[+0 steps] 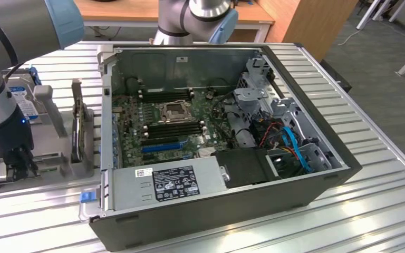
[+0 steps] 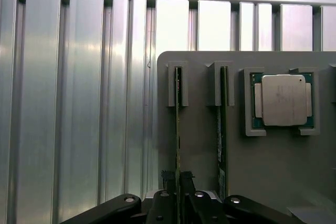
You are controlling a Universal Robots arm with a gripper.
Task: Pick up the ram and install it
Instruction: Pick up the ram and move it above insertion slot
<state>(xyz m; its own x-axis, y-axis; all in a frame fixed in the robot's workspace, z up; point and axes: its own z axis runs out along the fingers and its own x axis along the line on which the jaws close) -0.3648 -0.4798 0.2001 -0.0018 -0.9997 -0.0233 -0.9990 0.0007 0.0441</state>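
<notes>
The ram (image 2: 178,129) is held edge-on in a grey slotted holder (image 2: 273,171).
Its near end is hidden by the dark gripper (image 2: 178,187) clamped on it; a thin green edge is seen beside a second stick (image 2: 222,129).

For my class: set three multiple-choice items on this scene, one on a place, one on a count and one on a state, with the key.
1. Where does the silver processor chip lie?
A in the computer case; B in a recess of the grey holder; C on the table slats.
2. How many memory sticks stand in the holder?
A one; B four; C two.
3. How is the gripper?
A closed on the ram; B wide open above the case; C holding the chip.
Key: 1 B, the recess frames the chip. 2 C, the ram and a second stick stand in slots. 3 A, its fingers press the ram's two faces.
</notes>
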